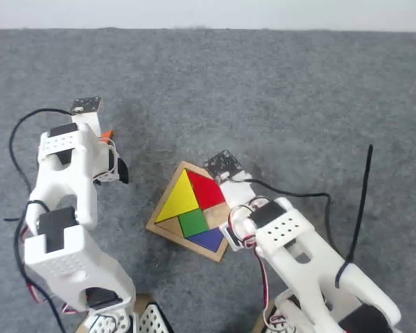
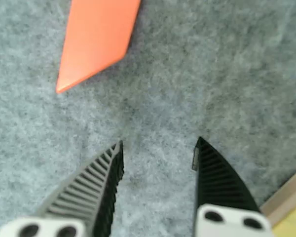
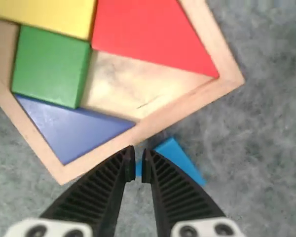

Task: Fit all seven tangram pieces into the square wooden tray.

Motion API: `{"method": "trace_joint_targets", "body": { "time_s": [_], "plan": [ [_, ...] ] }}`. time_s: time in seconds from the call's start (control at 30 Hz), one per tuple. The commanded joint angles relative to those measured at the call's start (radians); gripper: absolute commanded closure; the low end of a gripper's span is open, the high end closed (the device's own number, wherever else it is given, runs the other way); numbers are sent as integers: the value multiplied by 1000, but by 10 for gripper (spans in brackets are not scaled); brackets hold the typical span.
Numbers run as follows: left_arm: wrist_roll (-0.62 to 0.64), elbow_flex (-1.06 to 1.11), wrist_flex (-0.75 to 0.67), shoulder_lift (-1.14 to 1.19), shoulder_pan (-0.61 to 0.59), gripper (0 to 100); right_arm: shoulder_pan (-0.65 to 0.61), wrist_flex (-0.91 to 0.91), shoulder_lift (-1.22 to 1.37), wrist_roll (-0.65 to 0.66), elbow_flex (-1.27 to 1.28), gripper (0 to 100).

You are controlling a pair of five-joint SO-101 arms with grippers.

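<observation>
right fingers (image 3: 111,185) low in the frame, all but together, and they look clamped on the near corner of the light blue triangle (image 3: 180,158), which lies on the worktop (image 3: 266,148) just outside the tray (image 3: 224,81) rim. inside the tray, yellow triangle (image 3: 44,15), red triangle (image 3: 143,34), green square (image 3: 49,66) and dark blue triangle (image 3: 74,131) are seated, with a bare pocket (image 3: 138,89) mid-frame between red and dark blue. to do this well, i'd say: lift clear of the rim before travelling, turn the piece to match the pocket's edges, then lower it flat, not corner first, since a corner grip could let it swivel. meanwhile the left fingers (image 2: 96,190) stand apart over bare worktop, the orange piece (image 2: 96,37) lying untouched at the upper left of that frame
</observation>
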Motion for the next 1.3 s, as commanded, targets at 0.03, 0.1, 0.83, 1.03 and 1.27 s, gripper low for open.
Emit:
{"method": "trace_joint_targets", "body": {
  "time_s": [0.03, 0.1, 0.83, 1.03, 1.27],
  "plan": [
    [-15, -22, -3, -9, 0, 778, -8, -93, -38, 107, 44, 965],
    [-15, -8, -9, -17, 0, 778, -8, -102, -38, 161, 55, 966],
    [-15, -8, -11, -17, 0, 778, 186, 335, -51, 512, -152, 990],
    [-15, -8, -11, -17, 0, 778, 186, 361, -39, -12, -252, 985],
    [-15, -8, -11, -17, 0, 778, 183, 285, -38, -344, -209, 825]
  ]
}}
